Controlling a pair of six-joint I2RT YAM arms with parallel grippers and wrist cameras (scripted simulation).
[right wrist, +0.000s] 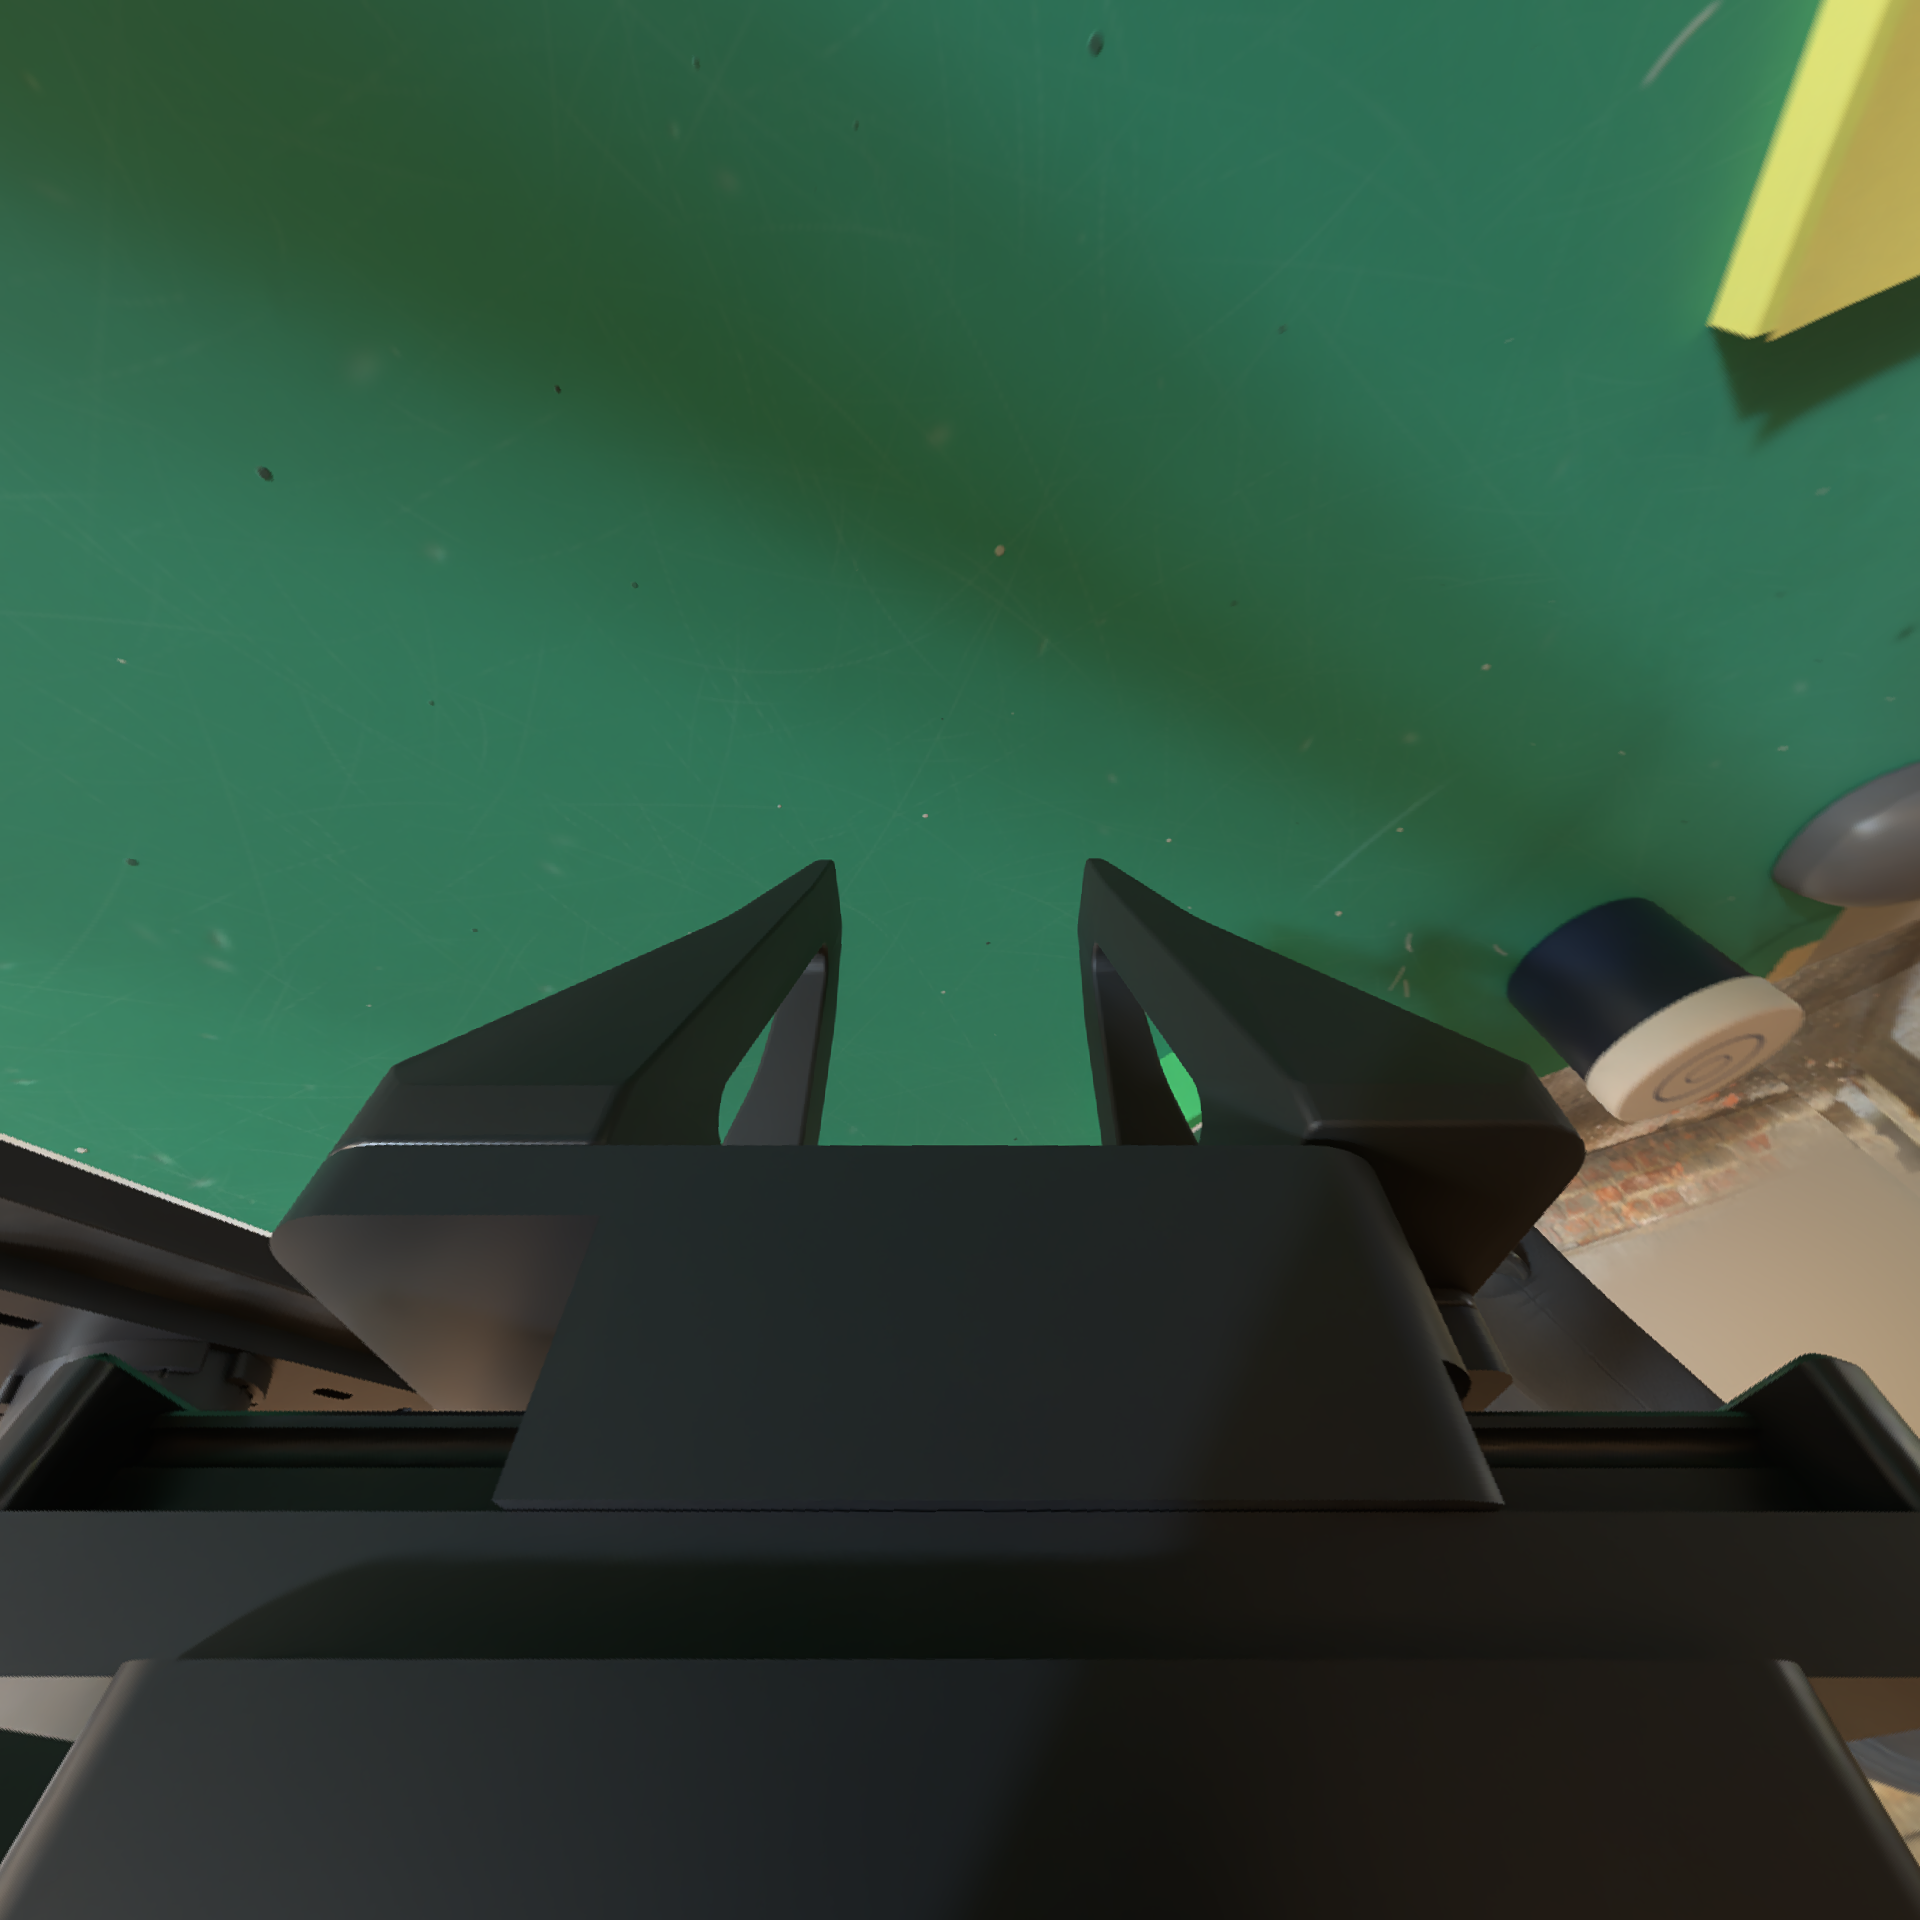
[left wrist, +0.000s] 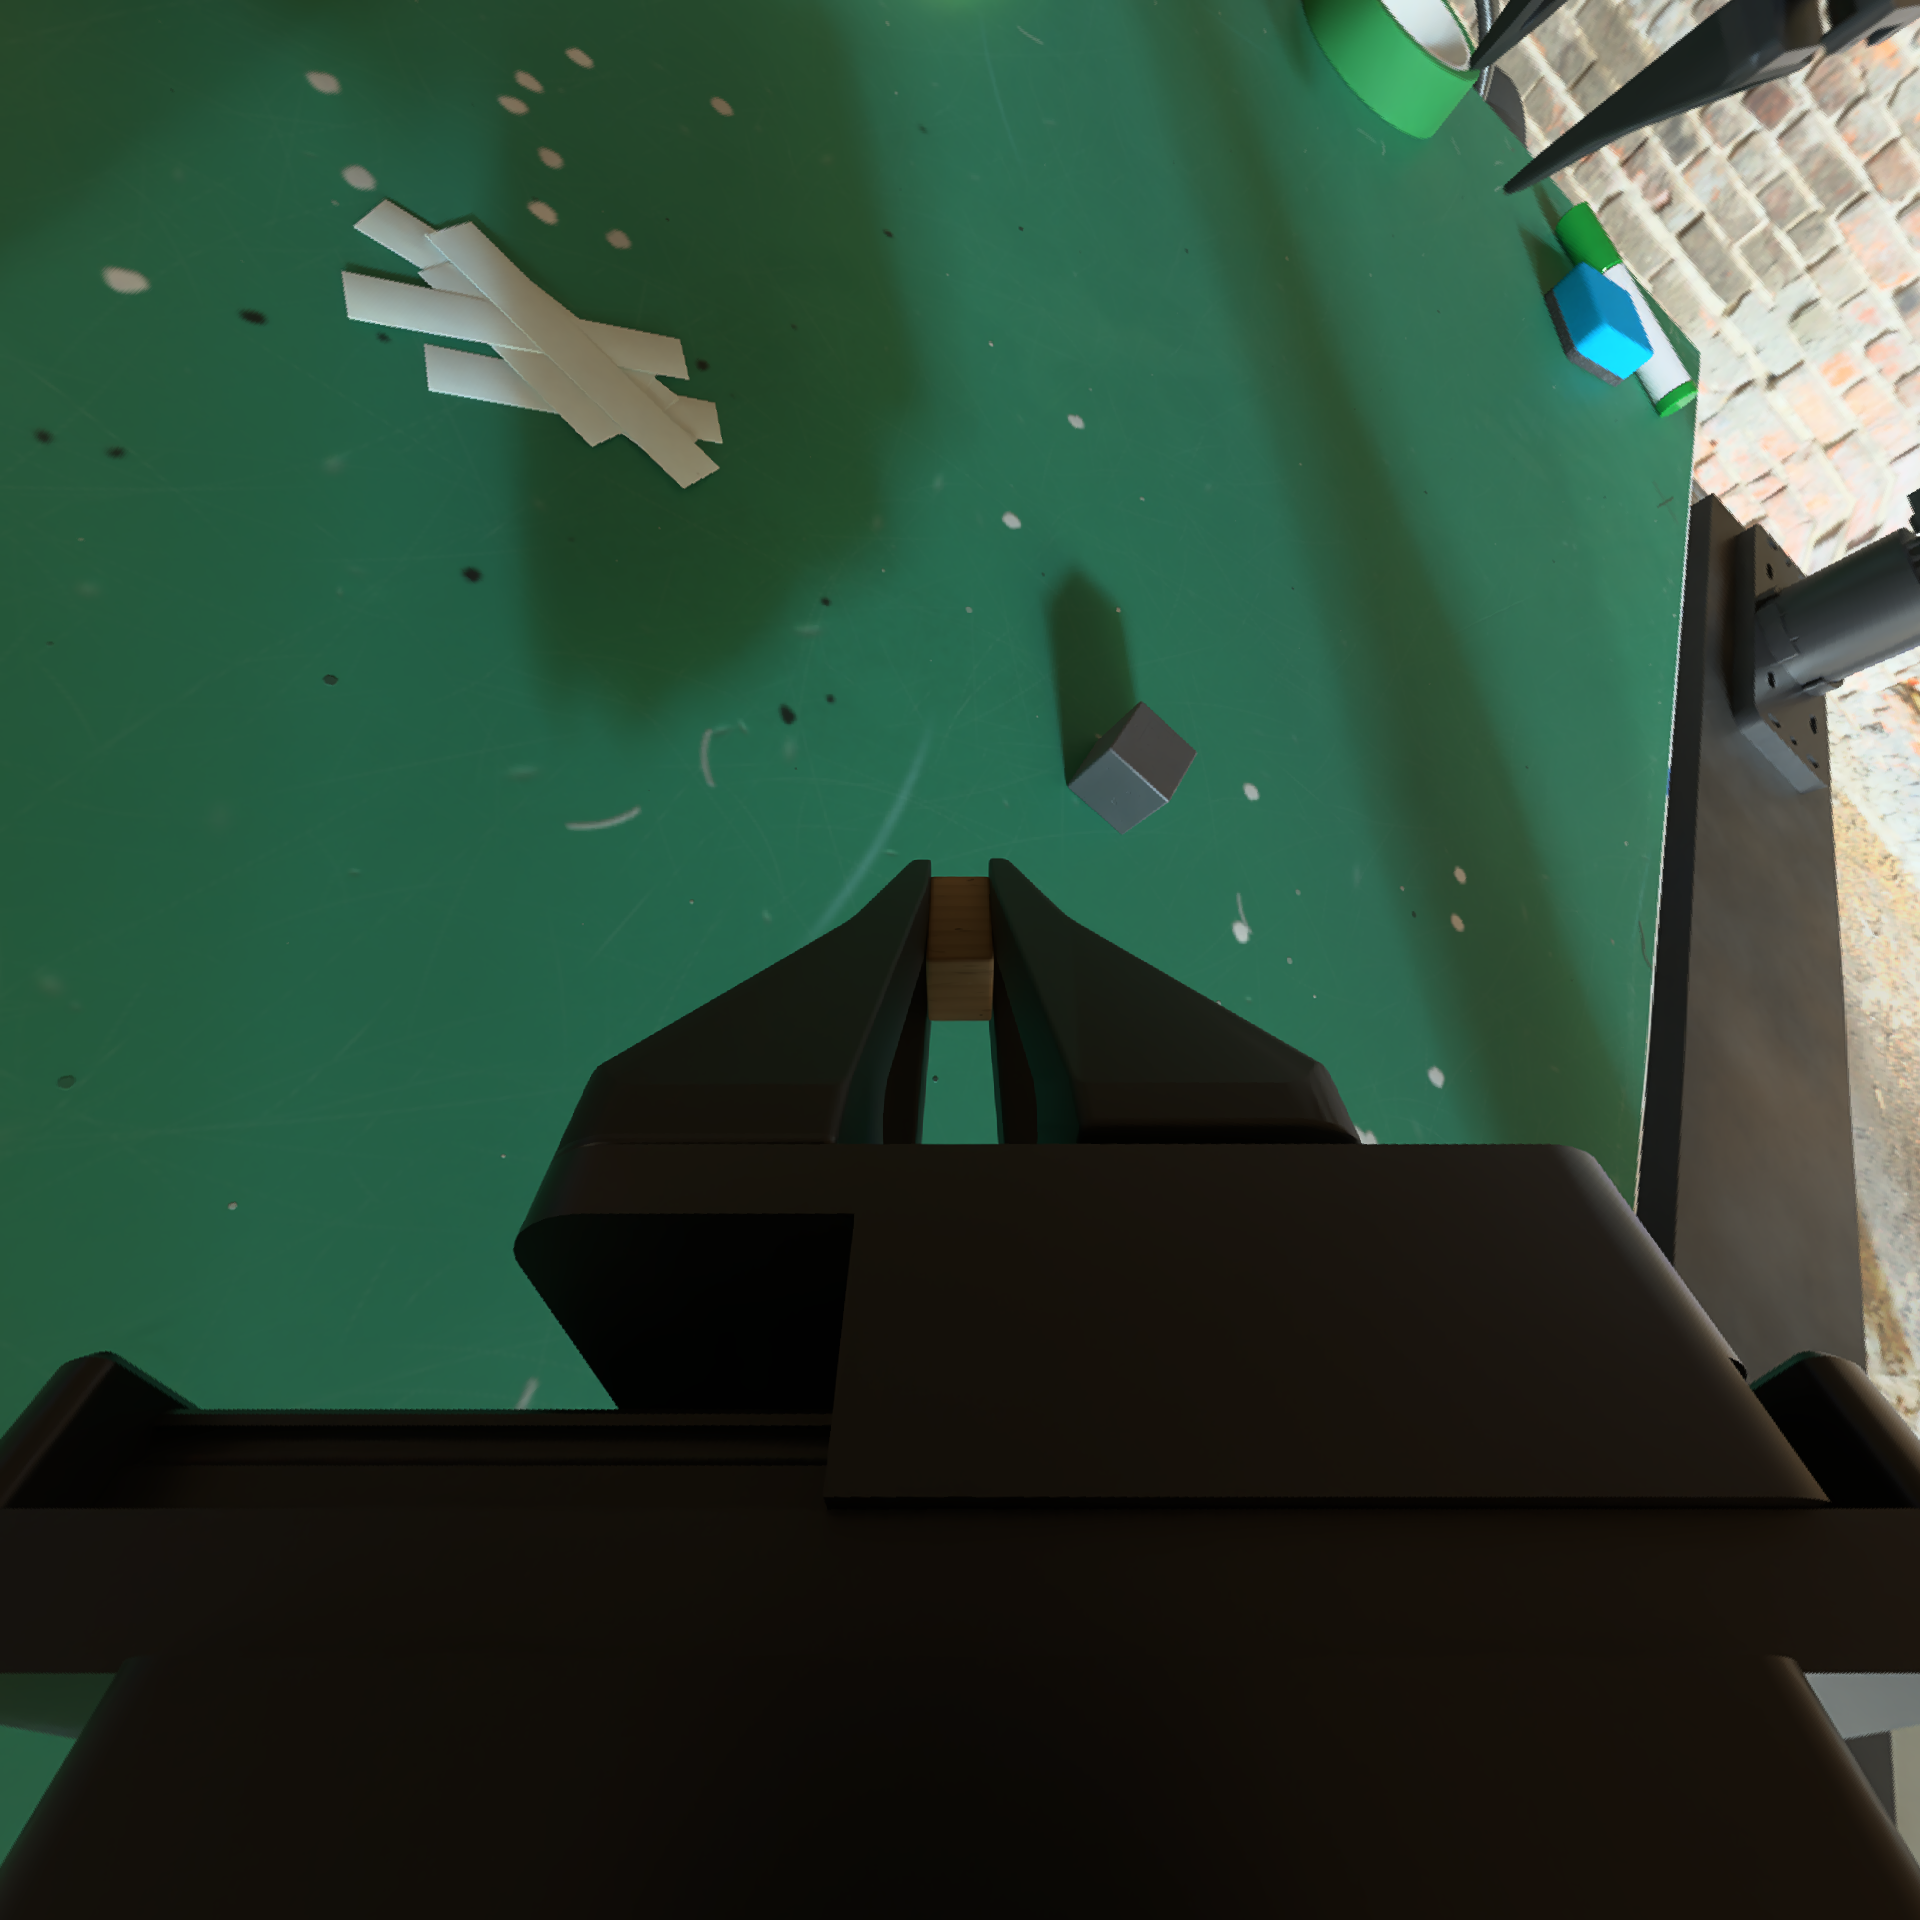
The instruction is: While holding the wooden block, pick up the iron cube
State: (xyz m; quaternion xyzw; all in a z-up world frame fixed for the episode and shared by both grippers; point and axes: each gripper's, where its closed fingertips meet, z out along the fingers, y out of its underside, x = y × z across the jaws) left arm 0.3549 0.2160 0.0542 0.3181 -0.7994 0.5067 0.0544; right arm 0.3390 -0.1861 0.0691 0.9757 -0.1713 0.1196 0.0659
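Green mat covers the surface (left wrist: pixel 260 935) under both of your arms. Your left hand (left wrist: pixel 960 868) is clamped on the wooden block (left wrist: pixel 958 951), which sits pinched between the two fingertips, raised off the mat. The iron cube (left wrist: pixel 1132 767) lies on the surface just ahead of that hand and a little to its right, turned corner-on and casting a long shadow away from you; bare mat lies between it and the fingers.

Farther off to the left you have a loose pile of white strips (left wrist: pixel 540 338) lying crossed over one another. At the far right edge there is a green tape roll (left wrist: pixel 1387 68), and nearer, a blue block (left wrist: pixel 1600 322) resting against a green-capped marker (left wrist: pixel 1636 312).

Your right hand (right wrist: pixel 958 868) is spread apart with nothing between its fingers, hanging over bare mat. Around it, at the right of its wrist view, you can see a yellow pad (right wrist: pixel 1829 177) at the top corner, a grey rounded object (right wrist: pixel 1860 836) partly cut off by the frame, and a dark blue cylinder with a white end (right wrist: pixel 1652 1013) lying at the edge of the surface. The iron cube does not show in that view.
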